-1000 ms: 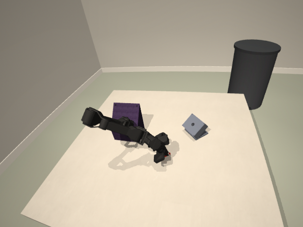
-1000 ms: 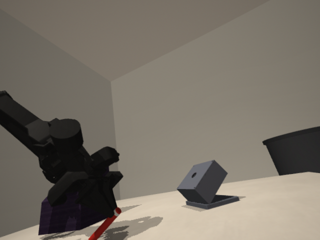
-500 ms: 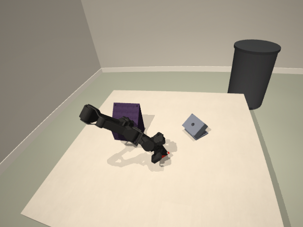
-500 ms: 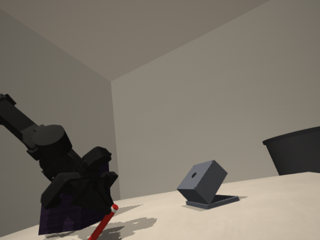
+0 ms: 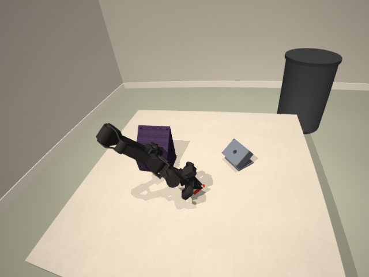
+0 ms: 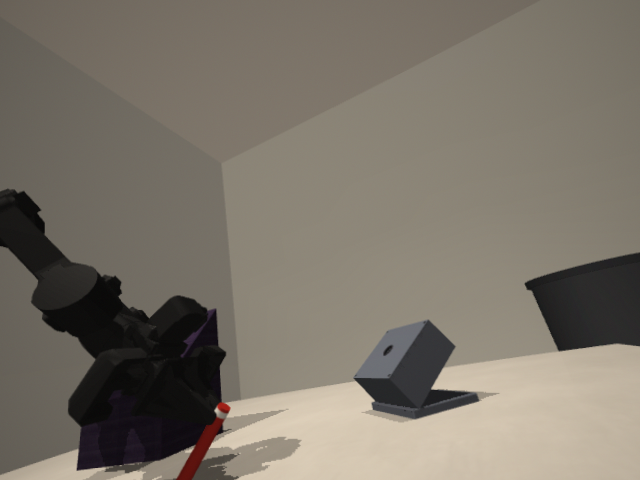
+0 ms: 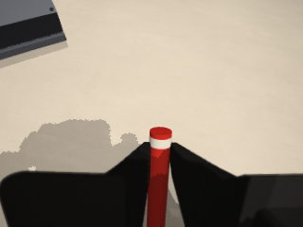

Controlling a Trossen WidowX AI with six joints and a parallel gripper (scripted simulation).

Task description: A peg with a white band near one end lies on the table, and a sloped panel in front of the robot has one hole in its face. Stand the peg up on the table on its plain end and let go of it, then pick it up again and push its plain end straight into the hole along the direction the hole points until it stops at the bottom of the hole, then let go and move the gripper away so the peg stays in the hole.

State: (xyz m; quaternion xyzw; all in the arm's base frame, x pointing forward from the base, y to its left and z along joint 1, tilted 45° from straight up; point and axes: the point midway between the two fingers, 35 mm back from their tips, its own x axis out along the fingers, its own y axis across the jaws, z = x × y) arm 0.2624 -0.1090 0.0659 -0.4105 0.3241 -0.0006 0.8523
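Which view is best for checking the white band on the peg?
Wrist view: the white band is large, unobstructed, just below the red end cap. Exterior shows it smaller, beside the jaws; top shows only a speck at the jaw tips.
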